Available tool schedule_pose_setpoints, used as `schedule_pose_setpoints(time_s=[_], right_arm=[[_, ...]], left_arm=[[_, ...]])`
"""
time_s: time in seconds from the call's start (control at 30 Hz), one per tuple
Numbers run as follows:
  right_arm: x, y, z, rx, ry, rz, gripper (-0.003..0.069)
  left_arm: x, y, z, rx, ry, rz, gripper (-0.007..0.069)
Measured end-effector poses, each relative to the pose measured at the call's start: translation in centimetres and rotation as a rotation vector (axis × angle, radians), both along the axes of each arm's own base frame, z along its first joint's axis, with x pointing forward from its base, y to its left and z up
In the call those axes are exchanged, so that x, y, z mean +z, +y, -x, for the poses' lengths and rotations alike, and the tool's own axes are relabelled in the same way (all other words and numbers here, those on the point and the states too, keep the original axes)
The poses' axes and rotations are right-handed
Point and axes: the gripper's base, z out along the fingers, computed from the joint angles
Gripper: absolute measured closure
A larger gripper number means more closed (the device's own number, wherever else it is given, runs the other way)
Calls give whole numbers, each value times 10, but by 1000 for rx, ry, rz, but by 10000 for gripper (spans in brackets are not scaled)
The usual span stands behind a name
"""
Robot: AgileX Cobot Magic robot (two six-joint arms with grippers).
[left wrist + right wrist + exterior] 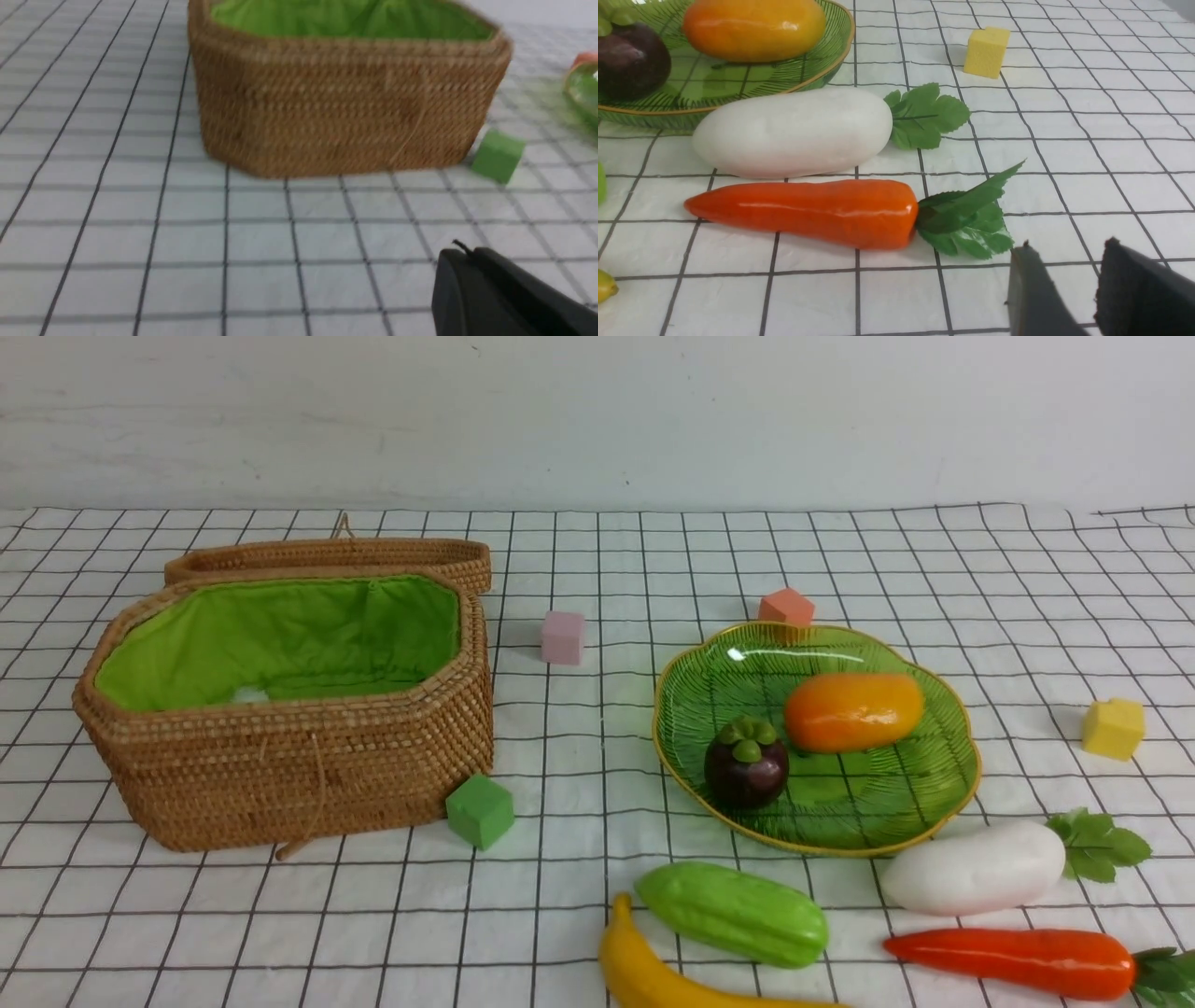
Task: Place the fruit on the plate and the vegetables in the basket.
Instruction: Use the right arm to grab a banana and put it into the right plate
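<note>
A white cloth (560,784) printed with a thin black grid covers the whole table. Nearest the robot, seen only in the wrist views, are its two black grippers. The left gripper (462,254) has its fingers pressed together and holds nothing. The right gripper (1066,252) has its fingers spread with an empty gap between them, and it hangs above the cloth near the carrot's leaves.

Four toys lie along the near right edge of the cloth. A curved yellow banana (644,975) is partly cut off by the edge of the front view. Just beyond it is a stubby light-green cucumber (738,913). To the right lies a glossy orange-red carrot (1013,959) with dark green leaves pointing right. Just behind the carrot is a smooth white radish (976,868), whose leaves also point right.

Just beyond the radish sits the plate (868,803), a shallow green glass dish with leaf ribs and a wavy gold rim. On it rest a round dark-purple mangosteen (745,763) with a green cap and an oblong orange-yellow mango (853,711).

On the left stands the basket (299,775), brown woven wicker lined with bright green cloth and open at the top. A green foam cube (480,810) sits just beside its near right corner. A yellow cube (1113,728) lies to the right of the plate. Farther back, a pink cube (562,637) sits between basket and plate, and an orange cube (786,607) sits at the plate's far rim. The woven lid (327,558) lies behind the basket. A plain off-white wall (597,420) closes the scene.
</note>
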Motion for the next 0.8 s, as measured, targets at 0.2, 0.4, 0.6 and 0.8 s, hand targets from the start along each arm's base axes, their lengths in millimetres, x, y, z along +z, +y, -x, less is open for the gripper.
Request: schedule_pose_setpoints(time_s=[0.2,0.4,0.6,0.8], right_arm=[[0,0,0,0,0,1,421],[0,0,0,0,0,1,421],[0,0,0,0,0,4,421],[3,0,-2,15,-64,42,421]], left_arm=[[-9,4,1,77,55,-7,629],[-9,4,1,77,55,-7,624],[-9,4,1,77,55,-7,622],[-9,4,1,77,55,-7,616]])
